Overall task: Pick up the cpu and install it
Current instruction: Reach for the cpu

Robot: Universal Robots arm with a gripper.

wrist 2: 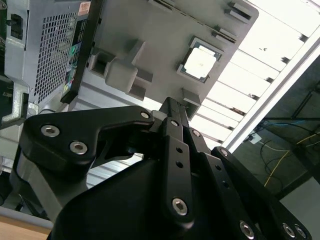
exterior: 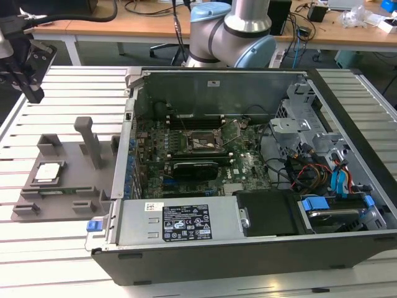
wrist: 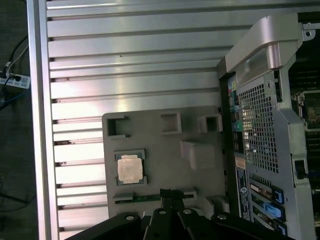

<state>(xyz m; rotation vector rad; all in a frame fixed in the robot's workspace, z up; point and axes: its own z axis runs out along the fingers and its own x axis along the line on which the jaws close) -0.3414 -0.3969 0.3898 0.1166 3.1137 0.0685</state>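
Slotted aluminium desk carrying all items. At centre lies an open dark-grey metal computer case, side panel removed, exposing a green motherboard with a black rectangular socket frame. Drive cages and blue-tabbed cabling fill the exterior view's right of the case. The silver-and-pale-blue robot arm rises behind the case.

On the exterior view's left of the case rests a flat grey plastic fixture plate with raised blocks and one upright grey post. The case's side wall stands between this plate and the socket frame.

The black linkage end effector hangs above the far corner of the desk on the exterior view's left. Its fingers lie together and it grips nothing.

The cpu, a small flat square chip with a silvery top, sits flat in a square pocket of the fixture plate. It is well apart from the end effector and nearer the exterior camera, with the post and blocks close by but not covering it.

Both wrist views look down past the end effector onto the plate, with the cpu unobstructed beyond the tips. They also show the case's perforated rear panel, which the exterior view does not. Only the exterior view shows the socket frame.
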